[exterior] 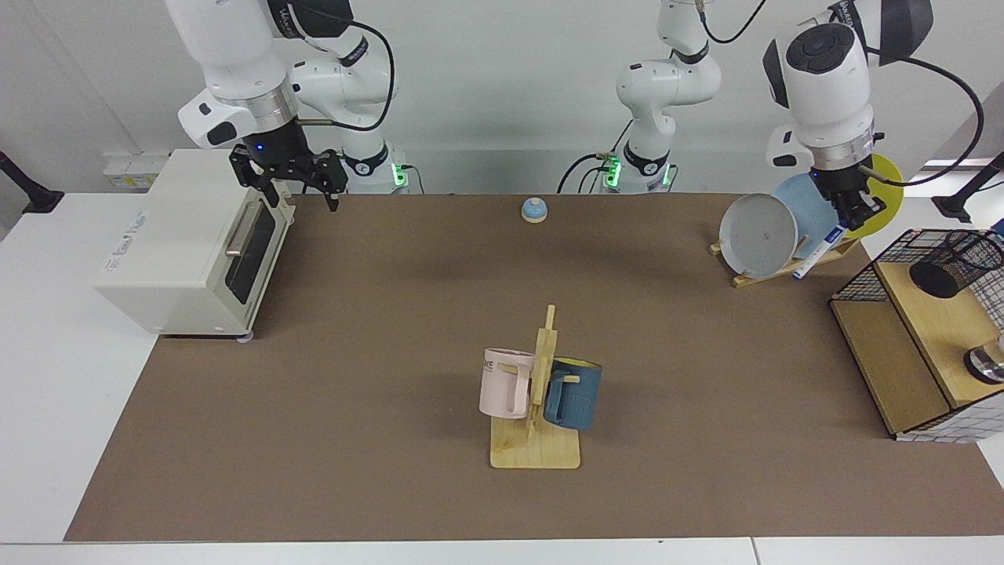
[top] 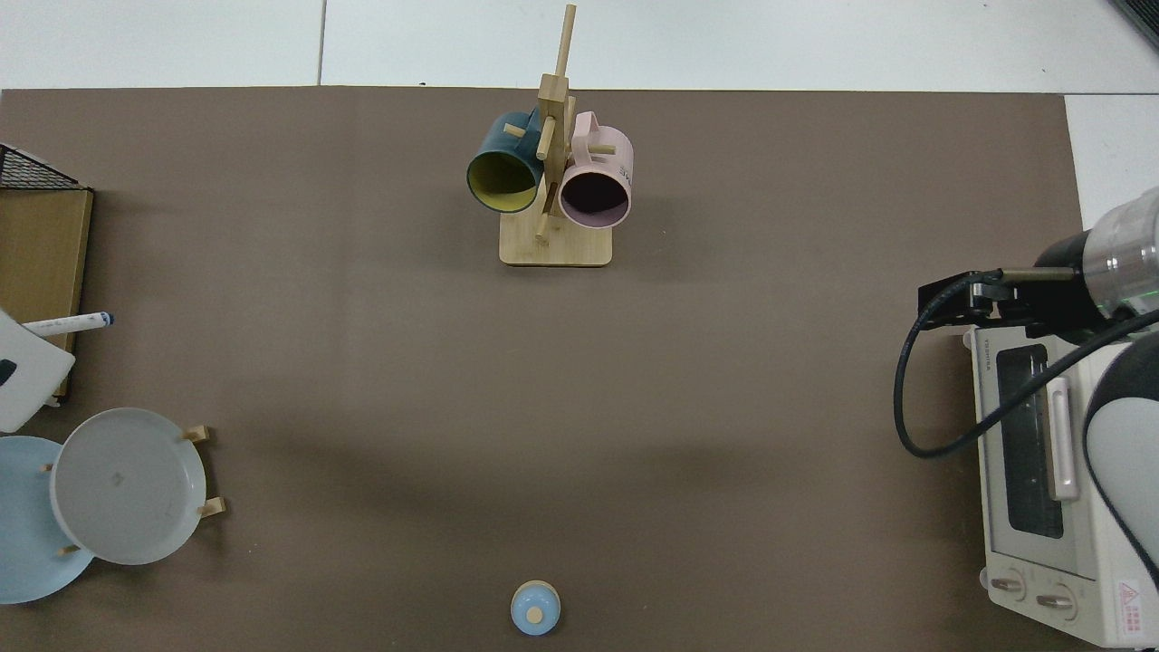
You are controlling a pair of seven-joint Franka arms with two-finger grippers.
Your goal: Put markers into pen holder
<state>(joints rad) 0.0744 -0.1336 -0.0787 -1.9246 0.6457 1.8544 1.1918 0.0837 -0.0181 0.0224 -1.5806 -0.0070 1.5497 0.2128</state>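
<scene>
Right now the marker (exterior: 816,253) hangs in the air at the upper right of the facing view, tilted with its free end down toward the frame's left, in front of the plate rack (exterior: 784,265). The left gripper (exterior: 855,210) is clamped on its upper end, and the left arm comes down from above, wrist tilted. In the top view much of the marker and part of the left arm's white wrist show at the left edge, beside the wooden shelf (top: 41,263).

The pen holder (exterior: 953,263), one black mesh cup, stands upright on the wooden shelf inside the wire basket (exterior: 878,271) at the right edge; whether anything is in it cannot be told. A metal object (exterior: 987,362) sits lower on the same shelf.

The right gripper (exterior: 289,174) hovers at the upper left above the toaster oven (exterior: 188,243), fingers spread apart and pointing down; that arm waits.

Three plates lean in the rack: one grey (exterior: 758,234), one blue (exterior: 808,212), one yellow (exterior: 886,184). Two mugs hang on the wooden mug tree (exterior: 541,392) at centre, one pink (exterior: 506,383), one blue (exterior: 574,394). One small blue bell (exterior: 534,209) sits on the brown mat (exterior: 392,329) at top centre.
</scene>
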